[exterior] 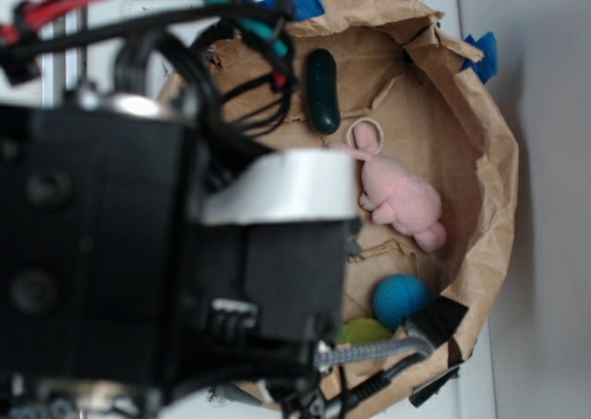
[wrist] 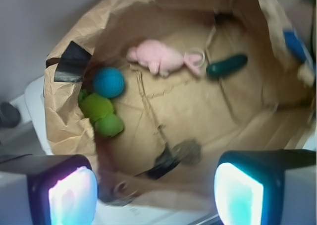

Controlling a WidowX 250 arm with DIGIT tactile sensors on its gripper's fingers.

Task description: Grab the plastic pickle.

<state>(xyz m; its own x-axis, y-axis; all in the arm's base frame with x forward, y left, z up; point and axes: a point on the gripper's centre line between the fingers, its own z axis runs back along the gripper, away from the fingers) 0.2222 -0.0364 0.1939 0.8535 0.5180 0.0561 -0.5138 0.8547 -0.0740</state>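
Exterior view: the plastic pickle [exterior: 323, 90] is lying untouched at the far side of the paper bin [exterior: 489, 161], just beside the pink bunny [exterior: 402, 197]. Wrist view: your claw [wrist: 156, 193] is hovering spread and empty, well apart from the pickle [wrist: 227, 66]; approach and grasp are remaining.

The arm's black body fills the left and lower part of the exterior view, cables looping over its top, a grey-white band at its wrist. In the wrist view the end effector [wrist: 156, 195] is spread wide: both fingers [wrist: 72, 195] stand well apart at the lower edge, nothing between them.
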